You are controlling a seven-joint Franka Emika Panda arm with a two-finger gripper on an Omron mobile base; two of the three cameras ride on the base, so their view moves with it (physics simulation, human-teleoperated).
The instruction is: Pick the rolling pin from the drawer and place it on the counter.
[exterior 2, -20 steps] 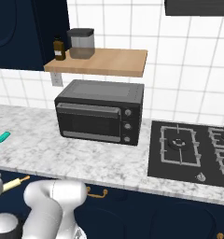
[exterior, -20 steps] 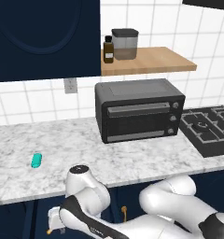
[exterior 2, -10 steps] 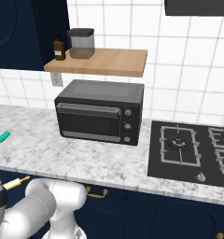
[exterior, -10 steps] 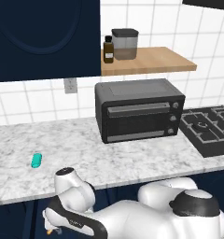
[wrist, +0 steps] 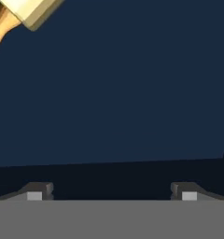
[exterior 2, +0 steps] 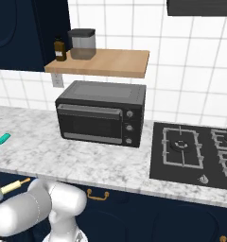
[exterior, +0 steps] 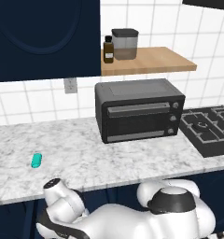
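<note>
Arm reaches down below the counter (exterior: 109,163) edge. In the hand view the gripper (wrist: 109,193) looks onto the dark navy floor of the drawer (wrist: 114,93); both fingertips (wrist: 37,191) stand wide apart with nothing between them. The rolling pin (wrist: 20,14) lies on the drawer floor at the upper left corner of that view, well apart from the fingers, cream body and one orange-tan handle visible. In the right base view one end of it pokes out beside the arm, below the counter edge. Small teal capsule (exterior: 36,160) lies on the counter left of the toaster oven (exterior: 138,108)
</note>
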